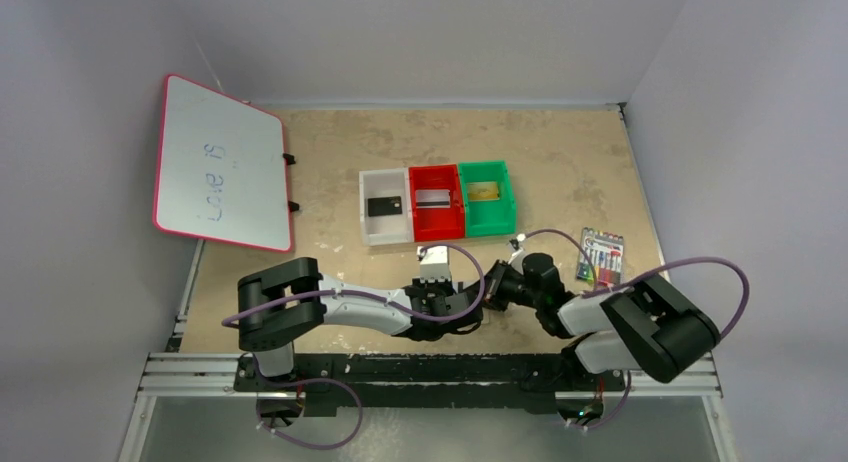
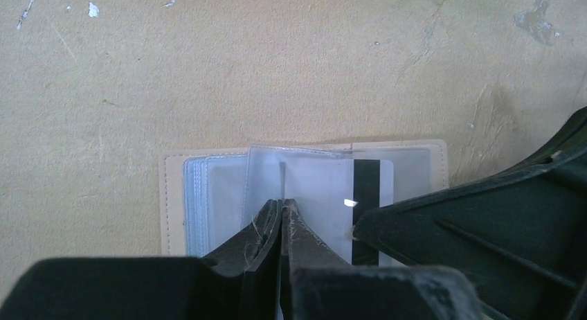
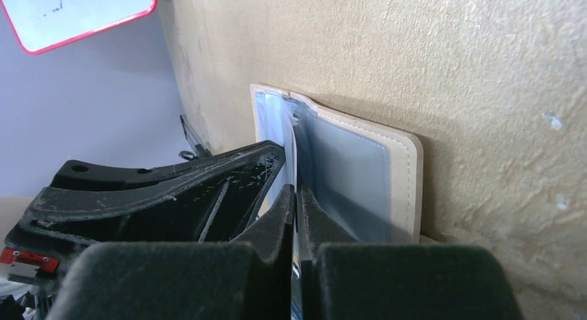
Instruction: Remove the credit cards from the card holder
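- left gripper (image 2: 282, 203) clamped on clear sleeve (image 2: 263, 181) of card holder (image 2: 168, 202), lower centre of top view
- right gripper (image 3: 296, 192) pinched tight on thin leaf (image 3: 294, 147); card or sleeve, can't tell
- striped card (image 2: 325, 188) sits in holder

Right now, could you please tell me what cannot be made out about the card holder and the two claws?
Top view: the card holder lies mostly under both wrists; only a pale corner shows.
Left wrist view: the left claw covers the lower part of the striped card.
Right wrist view: whether the shut right claw pinches a sleeve or a card is hidden between its fingers.
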Robot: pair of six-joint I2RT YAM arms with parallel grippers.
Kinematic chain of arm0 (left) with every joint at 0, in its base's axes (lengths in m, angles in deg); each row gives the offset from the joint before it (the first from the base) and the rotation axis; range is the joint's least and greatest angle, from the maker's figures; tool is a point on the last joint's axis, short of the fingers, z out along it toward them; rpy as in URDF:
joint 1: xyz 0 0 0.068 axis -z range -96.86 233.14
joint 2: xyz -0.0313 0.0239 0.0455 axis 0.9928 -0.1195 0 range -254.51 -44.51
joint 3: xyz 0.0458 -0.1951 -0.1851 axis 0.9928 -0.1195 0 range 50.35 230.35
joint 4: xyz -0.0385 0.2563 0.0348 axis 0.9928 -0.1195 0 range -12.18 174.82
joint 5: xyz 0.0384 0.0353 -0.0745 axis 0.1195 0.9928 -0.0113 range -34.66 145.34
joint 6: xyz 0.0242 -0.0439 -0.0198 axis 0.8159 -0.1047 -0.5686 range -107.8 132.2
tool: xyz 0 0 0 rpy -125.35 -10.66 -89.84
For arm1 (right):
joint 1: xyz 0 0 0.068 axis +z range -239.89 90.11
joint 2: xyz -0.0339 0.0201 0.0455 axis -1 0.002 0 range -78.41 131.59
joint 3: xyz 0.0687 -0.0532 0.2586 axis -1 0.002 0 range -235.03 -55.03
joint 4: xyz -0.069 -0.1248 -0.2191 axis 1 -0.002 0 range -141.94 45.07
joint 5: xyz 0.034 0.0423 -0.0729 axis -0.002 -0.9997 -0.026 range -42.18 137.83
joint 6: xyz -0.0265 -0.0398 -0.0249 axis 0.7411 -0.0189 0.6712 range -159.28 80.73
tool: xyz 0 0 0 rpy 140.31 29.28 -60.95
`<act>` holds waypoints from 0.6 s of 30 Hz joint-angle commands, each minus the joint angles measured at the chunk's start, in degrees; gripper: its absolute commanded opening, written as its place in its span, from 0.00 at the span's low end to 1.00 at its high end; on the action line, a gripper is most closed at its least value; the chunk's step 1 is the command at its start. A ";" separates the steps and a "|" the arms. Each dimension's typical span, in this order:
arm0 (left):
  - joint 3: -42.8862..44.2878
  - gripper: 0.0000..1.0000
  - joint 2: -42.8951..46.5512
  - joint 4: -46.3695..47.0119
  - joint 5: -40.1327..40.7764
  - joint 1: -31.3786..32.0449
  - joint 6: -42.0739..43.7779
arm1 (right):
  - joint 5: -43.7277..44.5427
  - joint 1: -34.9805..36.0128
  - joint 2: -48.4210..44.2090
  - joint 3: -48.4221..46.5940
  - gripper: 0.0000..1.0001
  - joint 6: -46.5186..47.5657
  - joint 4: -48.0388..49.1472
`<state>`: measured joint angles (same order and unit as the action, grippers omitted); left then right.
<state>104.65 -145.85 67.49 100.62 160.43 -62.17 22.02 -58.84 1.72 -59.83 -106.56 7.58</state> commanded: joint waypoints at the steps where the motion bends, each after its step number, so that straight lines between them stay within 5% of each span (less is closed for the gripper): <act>1: -2.35 0.00 -2.20 -6.07 -5.87 0.57 -0.88 | 4.58 -0.16 -8.20 -1.64 0.00 2.69 -12.00; 10: -3.09 0.00 -0.92 -5.54 -5.02 0.55 -1.54 | 17.96 -0.18 -30.49 -3.80 0.00 4.78 -38.98; 18: -4.08 0.01 5.22 -1.68 -4.14 0.59 -0.20 | 22.51 -0.20 -47.21 -10.14 0.00 11.83 -50.78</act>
<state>102.53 -143.64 68.70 100.47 160.46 -63.22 39.53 -58.84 -40.07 -64.31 -99.87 -36.20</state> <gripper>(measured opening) 0.007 0.007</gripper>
